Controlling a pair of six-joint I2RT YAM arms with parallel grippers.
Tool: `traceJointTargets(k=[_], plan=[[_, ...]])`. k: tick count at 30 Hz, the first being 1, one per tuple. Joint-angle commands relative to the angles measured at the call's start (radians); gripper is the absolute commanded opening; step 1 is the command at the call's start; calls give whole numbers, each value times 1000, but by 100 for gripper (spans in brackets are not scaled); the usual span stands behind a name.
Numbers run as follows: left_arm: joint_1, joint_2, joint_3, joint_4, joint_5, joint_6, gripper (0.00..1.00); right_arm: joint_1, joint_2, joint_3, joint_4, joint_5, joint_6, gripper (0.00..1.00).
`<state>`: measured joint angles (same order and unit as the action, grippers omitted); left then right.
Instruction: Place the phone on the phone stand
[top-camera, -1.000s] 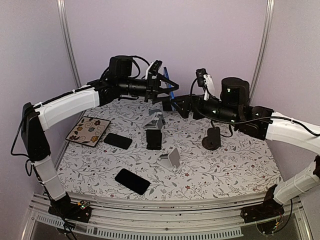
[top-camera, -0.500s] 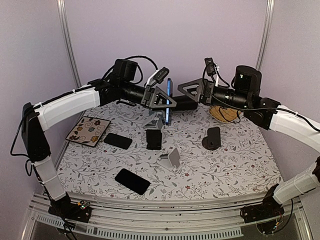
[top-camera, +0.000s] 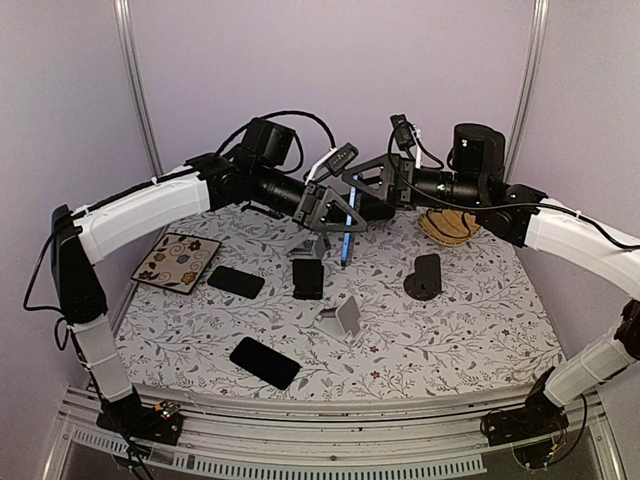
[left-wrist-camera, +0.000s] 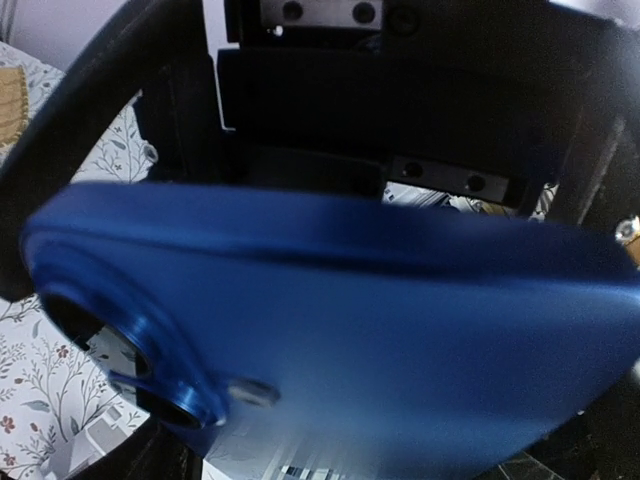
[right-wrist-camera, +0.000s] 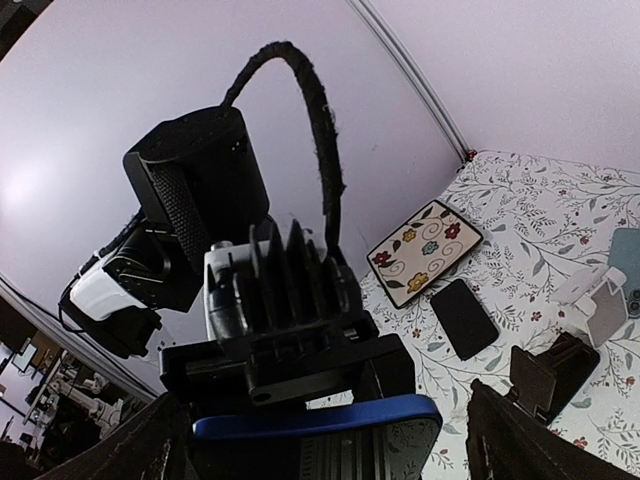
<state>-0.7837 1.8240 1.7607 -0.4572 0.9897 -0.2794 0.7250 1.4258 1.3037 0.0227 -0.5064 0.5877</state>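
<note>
While your left gripper (top-camera: 333, 212) pinches the blue phone (top-camera: 346, 240) around its middle, your right gripper (top-camera: 372, 190) faces it at close range. Its fingers (right-wrist-camera: 530, 440) are spread to either side of the phone's top edge and do not visibly touch it. The phone hangs upright in mid-air over the back of the desk (top-camera: 470, 330), above the grey stand (top-camera: 310, 243) and black stand (top-camera: 308, 278), and rests on no stand yet.

This looks like a handover, and that is where you can lose it. If you let go with the left before the right has closed squarely on the phone, it drops onto the stands below. Because the hold is around the middle, the free ends may swing or twist as the right closes, leaving a crooked grip that makes seating it harder. The two grippers are also crowded together, so a slightly misjudged approach could knock one into the other and jar the phone loose.
</note>
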Motion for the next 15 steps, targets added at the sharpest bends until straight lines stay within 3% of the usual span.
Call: traceJointTargets(k=[1, 8, 11, 15], plan=[[-16, 13, 37, -1, -4, 19, 30, -4, 6, 33, -33, -15, 4, 94], [-17, 23, 47, 0, 0, 22, 32, -4, -5, 26, -69, 4, 1, 46], [-16, 24, 47, 0, -10, 22, 47, -4, -10, 29, -83, 23, 1, 34], [-13, 15, 38, 5, -52, 19, 72, -12, -25, 30, -129, 81, -11, 28]])
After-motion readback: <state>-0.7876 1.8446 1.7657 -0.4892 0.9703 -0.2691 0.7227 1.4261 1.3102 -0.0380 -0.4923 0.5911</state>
